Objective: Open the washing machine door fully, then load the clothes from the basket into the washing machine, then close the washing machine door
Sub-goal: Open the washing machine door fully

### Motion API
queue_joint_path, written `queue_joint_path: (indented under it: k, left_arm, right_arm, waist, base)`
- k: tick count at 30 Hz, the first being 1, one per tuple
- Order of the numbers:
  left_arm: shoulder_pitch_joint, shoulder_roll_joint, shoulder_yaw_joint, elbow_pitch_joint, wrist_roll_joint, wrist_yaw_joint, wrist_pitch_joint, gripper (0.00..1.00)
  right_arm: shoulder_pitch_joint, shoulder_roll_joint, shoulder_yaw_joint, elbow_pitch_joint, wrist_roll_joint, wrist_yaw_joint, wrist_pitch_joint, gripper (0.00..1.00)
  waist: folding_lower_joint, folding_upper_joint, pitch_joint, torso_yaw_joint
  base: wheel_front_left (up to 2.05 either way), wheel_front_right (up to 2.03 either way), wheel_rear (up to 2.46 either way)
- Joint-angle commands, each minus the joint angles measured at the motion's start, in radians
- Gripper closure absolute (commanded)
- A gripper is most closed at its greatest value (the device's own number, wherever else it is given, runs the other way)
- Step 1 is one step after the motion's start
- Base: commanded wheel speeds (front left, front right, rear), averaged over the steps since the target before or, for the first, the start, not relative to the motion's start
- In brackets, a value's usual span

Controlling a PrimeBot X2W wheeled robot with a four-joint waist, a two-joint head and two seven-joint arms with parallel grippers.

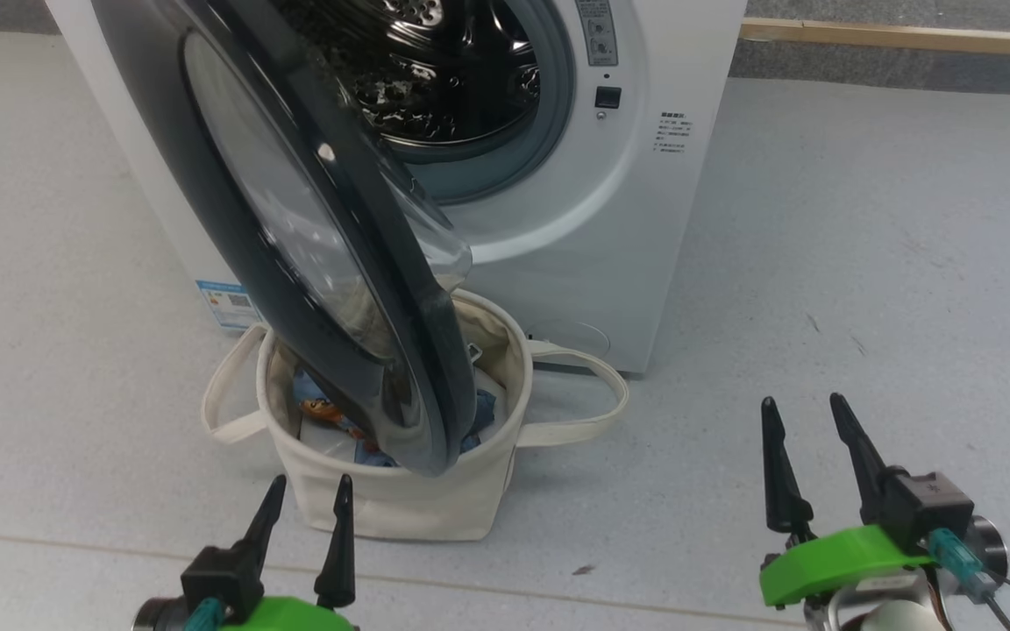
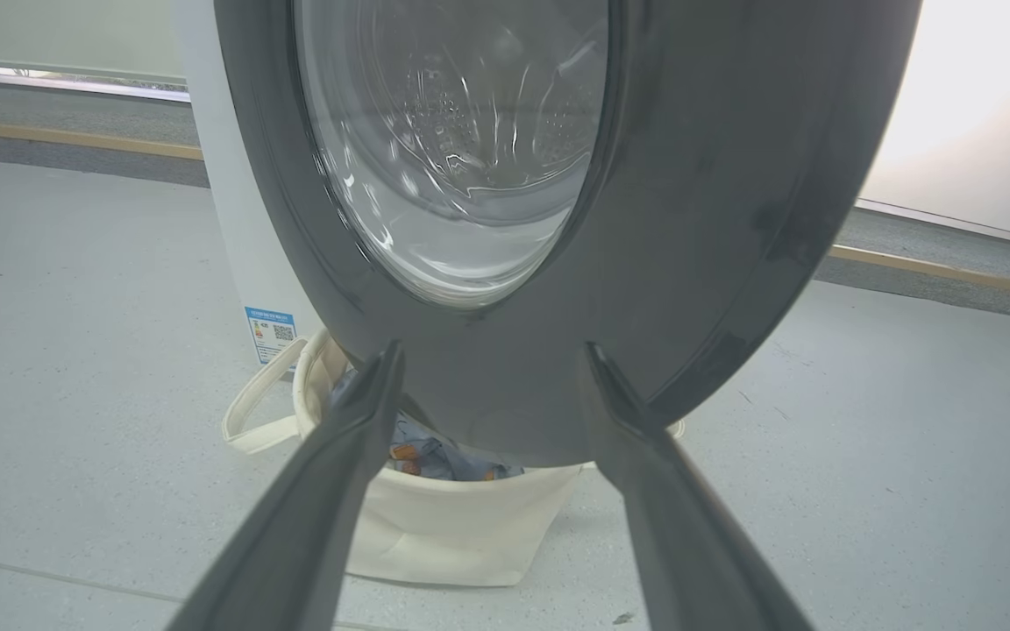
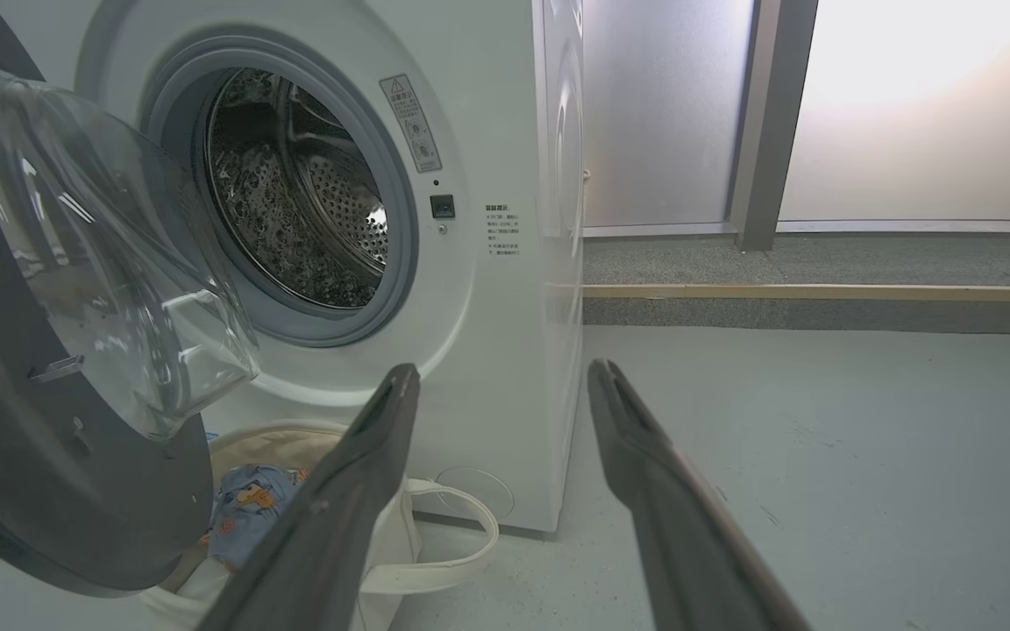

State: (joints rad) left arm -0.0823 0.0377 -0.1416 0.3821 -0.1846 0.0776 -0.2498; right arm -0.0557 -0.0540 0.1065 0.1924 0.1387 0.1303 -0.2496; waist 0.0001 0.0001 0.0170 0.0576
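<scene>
Washing machine: drum exposed.
Washing machine door: half swung, rim overhanging the basket; I'd push its edge wider, slowly, to the stop.
Basket: on the floor, before the machine.
Clothes: in the basket, under the door.
Left jaws, right jaws: both released, empty.

Wht washing machine, blk-rim door, cream basket, blue clothes w/ orange print
</scene>
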Motion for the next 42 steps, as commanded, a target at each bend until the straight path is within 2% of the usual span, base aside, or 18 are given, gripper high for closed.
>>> queue_joint_path:
  k: [1,15,19,21,25,28,32,37,38,39,40,42]
  left_arm:
    - [-0.032,0.013,0.035,-0.037,0.008,-0.006,-0.012,0.0]
    - [-0.039,0.013,0.036,-0.048,0.008,-0.003,-0.012,0.0]
    - [-0.051,0.013,0.032,-0.105,0.007,-0.007,-0.012,0.0]
    - [-0.07,0.013,0.02,-0.177,0.01,-0.008,-0.012,0.0]
    - [-0.113,0.013,-0.035,-0.369,0.014,0.003,-0.012,0.0]
    - [-0.137,0.013,-0.109,-0.452,0.018,0.011,-0.012,0.0]
    - [-0.164,0.013,-0.188,-0.449,0.013,0.019,-0.012,0.0]
    - [-0.222,0.013,-0.304,-0.376,-0.013,0.041,-0.012,0.0]
    - [-0.235,0.013,-0.324,-0.359,-0.021,0.047,-0.012,0.15]
    - [-0.247,0.013,-0.34,-0.339,-0.031,0.053,-0.012,0.9]
    - [-0.26,0.013,-0.354,-0.32,-0.044,0.058,-0.012,1.0]
    - [-0.288,0.013,-0.37,-0.278,-0.067,0.071,-0.012,1.0]
  right_arm:
    - [-0.026,0.003,0.02,-0.034,0.003,0.0,-0.012,0.0]
    - [-0.039,0.004,0.029,-0.026,0.019,0.0,-0.012,0.0]
    - [-0.045,0.004,0.026,-0.025,0.019,0.0,-0.012,0.0]
    - [-0.048,0.004,0.023,-0.025,0.018,0.0,-0.012,0.0]
    - [-0.054,0.004,0.021,-0.02,0.013,0.0,-0.012,0.0]
    - [-0.062,0.004,0.022,-0.02,0.015,0.0,-0.012,0.0]
    - [-0.071,0.004,0.028,-0.019,0.019,0.0,-0.012,0.0]
    - [-0.088,0.004,0.044,-0.017,0.033,0.0,-0.012,0.0]
    - [-0.091,0.004,0.045,-0.016,0.037,0.0,-0.012,0.0]
    - [-0.094,0.004,0.046,-0.015,0.04,0.0,-0.012,0.0]
    - [-0.096,0.004,0.047,-0.014,0.042,0.0,-0.012,0.0]
    - [-0.1,0.004,0.05,-0.01,0.047,0.0,-0.012,0.0]
  waist:
    - [0.0,-0.0001,-0.001,0.002]
    - [0.0,-0.0001,0.003,0.003]
    - [0.0,-0.0001,0.007,0.001]
    - [0.0,-0.0001,0.012,0.002]
    - [0.0,-0.0001,0.02,0.0]
    - [0.0,-0.0001,0.027,-0.006]
    - [0.0,-0.0001,0.035,-0.017]
    - [0.0,-0.0001,0.053,-0.048]
    - [0.0,-0.0001,0.057,-0.053]
    - [0.0,-0.0001,0.06,-0.058]
    - [0.0,-0.0001,0.064,-0.063]
    - [0.0,-0.0001,0.07,-0.069]
  base:
    - [0.0,0.0,0.0]
    - [0.0,0.0,0.0]
    - [0.0,0.0,0.0]
    - [0.0,0.0,0.0]
    - [0.0,0.0,0.0]
    - [0.0,0.0,0.0]
    - [0.0,0.0,0.0]
    - [0.0,0.0,0.0]
    - [0.0,0.0,0.0]
    - [0.0,0.0,0.0]
    - [0.0,0.0,0.0]
    - [0.0,0.0,0.0]
